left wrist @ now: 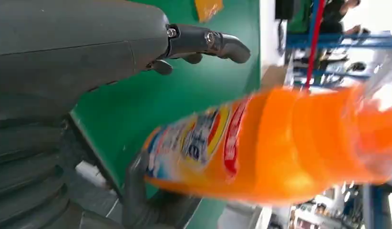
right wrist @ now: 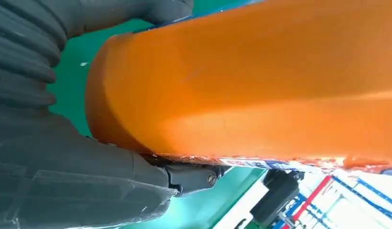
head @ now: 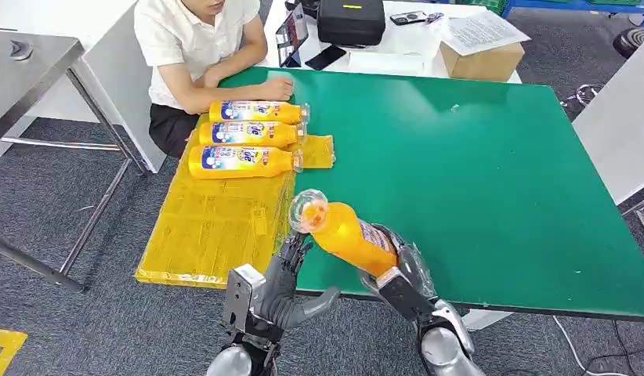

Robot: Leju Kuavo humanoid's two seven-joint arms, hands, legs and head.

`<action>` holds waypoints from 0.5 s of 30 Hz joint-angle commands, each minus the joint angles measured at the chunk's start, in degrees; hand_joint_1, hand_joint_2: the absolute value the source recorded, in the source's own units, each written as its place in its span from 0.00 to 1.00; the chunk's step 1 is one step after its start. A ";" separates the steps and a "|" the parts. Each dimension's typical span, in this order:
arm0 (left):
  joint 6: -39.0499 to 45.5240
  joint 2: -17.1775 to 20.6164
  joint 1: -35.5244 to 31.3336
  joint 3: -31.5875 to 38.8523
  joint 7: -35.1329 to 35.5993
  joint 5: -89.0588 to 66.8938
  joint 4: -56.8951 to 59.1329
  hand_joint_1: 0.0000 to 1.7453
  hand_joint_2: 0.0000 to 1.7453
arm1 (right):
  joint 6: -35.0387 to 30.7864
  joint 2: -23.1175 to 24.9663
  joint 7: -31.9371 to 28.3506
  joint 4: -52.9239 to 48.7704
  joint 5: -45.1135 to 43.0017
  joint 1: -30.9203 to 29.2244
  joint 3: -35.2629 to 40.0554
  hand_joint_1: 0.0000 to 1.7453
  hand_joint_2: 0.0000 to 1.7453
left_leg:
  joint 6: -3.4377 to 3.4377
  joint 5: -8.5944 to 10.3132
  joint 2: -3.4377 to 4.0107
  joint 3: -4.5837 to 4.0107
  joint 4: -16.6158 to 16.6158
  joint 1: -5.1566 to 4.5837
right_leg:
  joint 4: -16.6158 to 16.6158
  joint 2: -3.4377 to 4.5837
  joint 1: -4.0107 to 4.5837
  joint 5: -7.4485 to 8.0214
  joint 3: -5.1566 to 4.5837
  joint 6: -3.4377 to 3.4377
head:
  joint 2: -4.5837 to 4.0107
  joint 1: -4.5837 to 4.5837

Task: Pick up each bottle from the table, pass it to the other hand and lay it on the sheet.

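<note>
Gripped in the right hand (head: 399, 270): orange bottle (head: 346, 233), tilted, cap end up, above the green table (head: 491, 164) near its front edge. Beside it, left hand (head: 281, 283) spread and empty (three bottles (head: 244, 135) already lying on the yellow sheet (head: 213, 227))

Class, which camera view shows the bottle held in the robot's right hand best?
The head view: the whole orange bottle shows, cap to base, gripped by the right hand beside the left hand. The left wrist view gives a blurred close-up with its label; the right wrist view gives its plain orange side and base.
</note>
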 commanded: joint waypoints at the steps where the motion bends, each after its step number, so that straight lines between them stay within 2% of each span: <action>1: 1.33 -0.34 -4.42 -1.14 1.06 -0.78 6.34 0.00 1.00 | 0.47 0.91 1.81 9.75 2.53 -6.47 8.16 1.00 1.00 | -0.07 0.00 0.07 0.09 -0.05 0.02 | -0.04 0.08 0.02 0.03 0.05 -0.07 | 0.00 0.00; 11: 2.22 -1.52 -6.02 1.22 1.08 0.79 8.82 0.00 1.00 | -0.39 1.66 2.53 11.23 5.00 -7.81 11.20 1.00 1.00 | -0.13 0.01 0.06 0.12 -0.05 0.06 | -0.03 0.08 0.05 0.02 0.08 -0.12 | 0.00 0.00; 15: 6.92 -2.79 -7.20 3.21 -3.09 0.46 8.42 0.00 1.00 | -1.37 2.20 2.66 11.62 6.09 -7.69 13.74 1.00 1.00 | -0.10 0.02 0.05 0.04 -0.03 0.05 | -0.01 0.07 0.04 0.02 0.03 -0.09 | 0.00 0.00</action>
